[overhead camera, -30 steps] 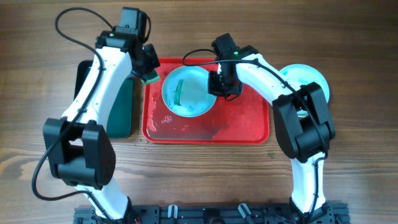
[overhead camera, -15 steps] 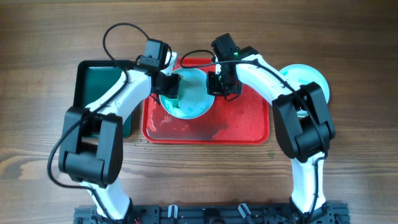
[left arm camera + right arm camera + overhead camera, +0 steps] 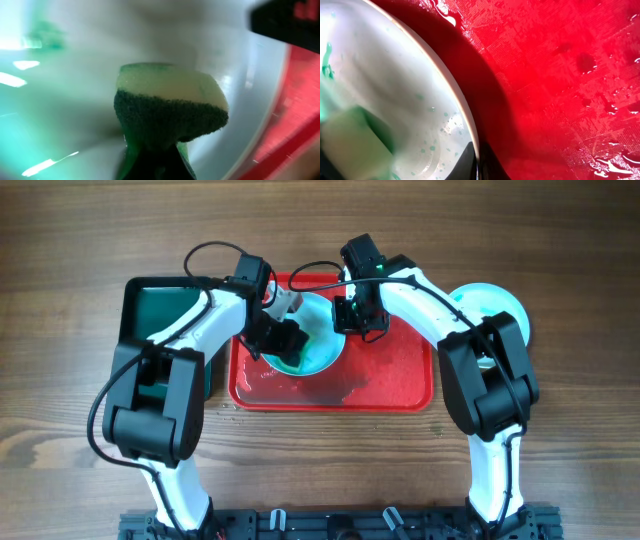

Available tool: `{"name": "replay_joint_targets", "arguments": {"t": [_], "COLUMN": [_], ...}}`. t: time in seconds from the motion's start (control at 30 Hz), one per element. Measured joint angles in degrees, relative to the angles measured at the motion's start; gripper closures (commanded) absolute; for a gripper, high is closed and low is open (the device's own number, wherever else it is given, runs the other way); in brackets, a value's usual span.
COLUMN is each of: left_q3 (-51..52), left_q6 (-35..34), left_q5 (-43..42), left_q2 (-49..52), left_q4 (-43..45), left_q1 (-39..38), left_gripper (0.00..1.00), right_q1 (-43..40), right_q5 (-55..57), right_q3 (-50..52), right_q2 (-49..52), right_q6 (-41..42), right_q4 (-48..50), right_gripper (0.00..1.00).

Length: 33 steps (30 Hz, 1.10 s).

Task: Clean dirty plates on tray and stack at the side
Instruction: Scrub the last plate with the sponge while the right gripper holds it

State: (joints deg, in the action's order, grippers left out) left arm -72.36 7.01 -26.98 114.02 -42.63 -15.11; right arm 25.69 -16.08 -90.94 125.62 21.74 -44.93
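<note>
Pinching a sponge, left fingers press it onto the plate; right fingers clamp its rim.

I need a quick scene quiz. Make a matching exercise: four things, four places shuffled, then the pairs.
Things:
1 sponge
2 red tray
3 dark green tray
4 aqua side plate

Places:
A left of the red tray
B right of the red tray
C pressed on the scrubbed plate
D under the scrubbed plate

Pairs: 1-C; 2-D; 3-A; 4-B
</note>
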Motion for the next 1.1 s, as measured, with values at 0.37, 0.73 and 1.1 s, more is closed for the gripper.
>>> {"name": "replay_joint_targets", "arguments": {"t": [0.37,0.73,1.1], "left_q3": [0.8,-1.2,1.1], "left_q6": [-14.2,-19.6,-5.5], "left_q5": [14.7,29.2,-4.8], "left_q2": [0.5,-0.6,1.2], "left_q4": [20.3,7.6,12.4], "left_q1": [-1.2,-1.6,-0.6], "left_gripper": [0.96,0.96,0.96], "right_q1": [0.0,0.7,0.4], "right_q5": [-0.3,-1.5,-1.5], "right_q3": [0.0,0.2,0.2], "right_q2": [0.0,0.1,0.1], "right_q6": [-0.1,-0.2,-0.6], "right_q4": [0.5,0.6,0.2], "right_gripper": [0.96,0.96,0.95]}}
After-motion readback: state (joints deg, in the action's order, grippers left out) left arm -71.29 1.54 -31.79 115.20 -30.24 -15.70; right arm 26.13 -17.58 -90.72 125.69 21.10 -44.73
